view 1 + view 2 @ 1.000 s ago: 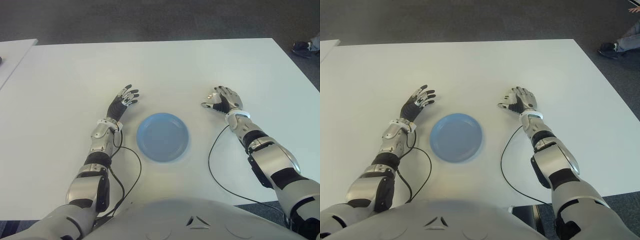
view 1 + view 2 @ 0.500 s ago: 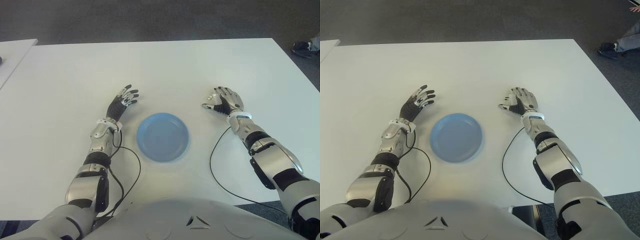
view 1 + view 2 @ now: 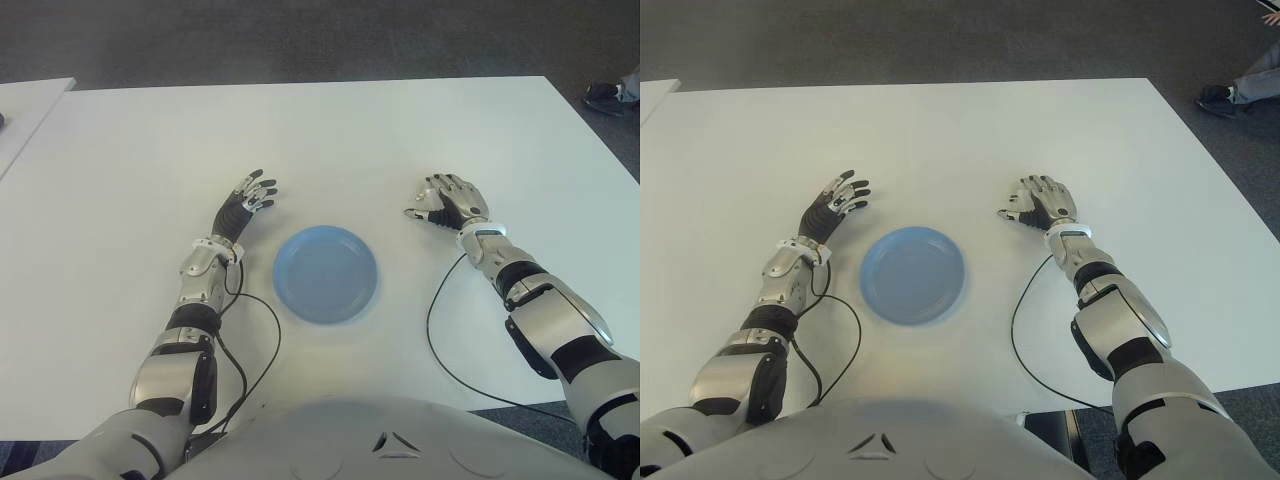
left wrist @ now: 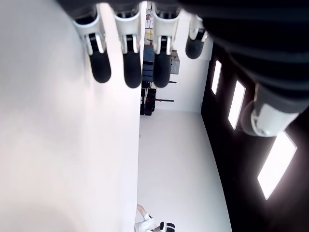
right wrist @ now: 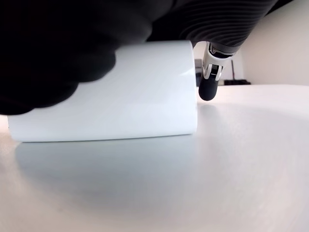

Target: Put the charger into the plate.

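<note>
- Right wrist view: white charger (image 5: 104,94) sits on the table (image 5: 231,159), my right hand (image 3: 447,200) arched over it, fingers open, palm on top.
- Blue plate (image 3: 326,273) lies left of that hand, apart from it, nothing in it.
- My left hand (image 3: 249,200) shows left of the plate, fingers spread, holding nothing.

Silver-grey armoured arm shells with black joint bands; thin black cables looping from each forearm. Black-palmed, silver-knuckled left hand (image 3: 247,201) and right hand (image 3: 447,200), white finger segments tipped with dark rubber pads (image 4: 132,72). Pale grey torso.
</note>
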You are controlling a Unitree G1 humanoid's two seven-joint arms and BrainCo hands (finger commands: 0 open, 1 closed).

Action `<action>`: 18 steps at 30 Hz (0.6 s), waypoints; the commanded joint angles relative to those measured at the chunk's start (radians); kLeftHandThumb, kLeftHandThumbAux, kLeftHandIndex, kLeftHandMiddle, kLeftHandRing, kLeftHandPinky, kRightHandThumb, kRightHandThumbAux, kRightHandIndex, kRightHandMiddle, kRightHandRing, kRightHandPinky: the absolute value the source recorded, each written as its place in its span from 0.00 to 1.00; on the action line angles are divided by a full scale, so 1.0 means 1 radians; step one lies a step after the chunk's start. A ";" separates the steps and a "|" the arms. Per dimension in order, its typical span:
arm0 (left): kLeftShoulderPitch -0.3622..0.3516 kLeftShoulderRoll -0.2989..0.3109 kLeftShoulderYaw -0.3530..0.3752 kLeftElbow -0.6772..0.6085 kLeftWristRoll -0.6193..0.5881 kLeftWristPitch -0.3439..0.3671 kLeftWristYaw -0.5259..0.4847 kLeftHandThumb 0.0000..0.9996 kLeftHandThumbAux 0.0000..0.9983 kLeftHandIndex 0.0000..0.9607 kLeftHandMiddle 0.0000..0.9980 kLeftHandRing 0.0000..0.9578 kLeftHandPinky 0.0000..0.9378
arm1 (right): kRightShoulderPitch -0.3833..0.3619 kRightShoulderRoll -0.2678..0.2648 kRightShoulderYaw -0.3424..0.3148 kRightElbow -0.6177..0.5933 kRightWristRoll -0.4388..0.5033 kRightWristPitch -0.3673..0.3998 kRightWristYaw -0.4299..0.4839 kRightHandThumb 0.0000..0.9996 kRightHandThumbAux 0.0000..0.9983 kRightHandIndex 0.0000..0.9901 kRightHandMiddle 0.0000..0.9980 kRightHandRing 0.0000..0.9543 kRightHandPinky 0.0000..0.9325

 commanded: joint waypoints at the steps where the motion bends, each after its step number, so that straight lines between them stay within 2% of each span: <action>1: 0.027 0.002 -0.007 0.015 0.021 0.017 0.024 0.00 0.45 0.07 0.20 0.22 0.23 | 0.069 -0.001 0.053 0.030 -0.057 -0.005 0.027 0.34 0.26 0.00 0.00 0.00 0.00; 11: 0.024 0.000 -0.003 0.016 0.028 0.017 0.040 0.00 0.45 0.06 0.20 0.22 0.23 | 0.066 -0.008 0.116 0.029 -0.086 -0.016 -0.025 0.30 0.29 0.00 0.00 0.00 0.00; 15: 0.025 -0.002 -0.003 0.015 0.027 0.017 0.044 0.00 0.45 0.06 0.21 0.23 0.24 | 0.065 -0.009 0.143 0.029 -0.098 -0.020 -0.048 0.26 0.29 0.00 0.01 0.01 0.05; 18: 0.025 -0.003 -0.004 0.013 0.027 0.017 0.048 0.00 0.45 0.06 0.22 0.23 0.24 | 0.065 -0.008 0.161 0.030 -0.107 -0.021 -0.066 0.25 0.28 0.00 0.03 0.04 0.13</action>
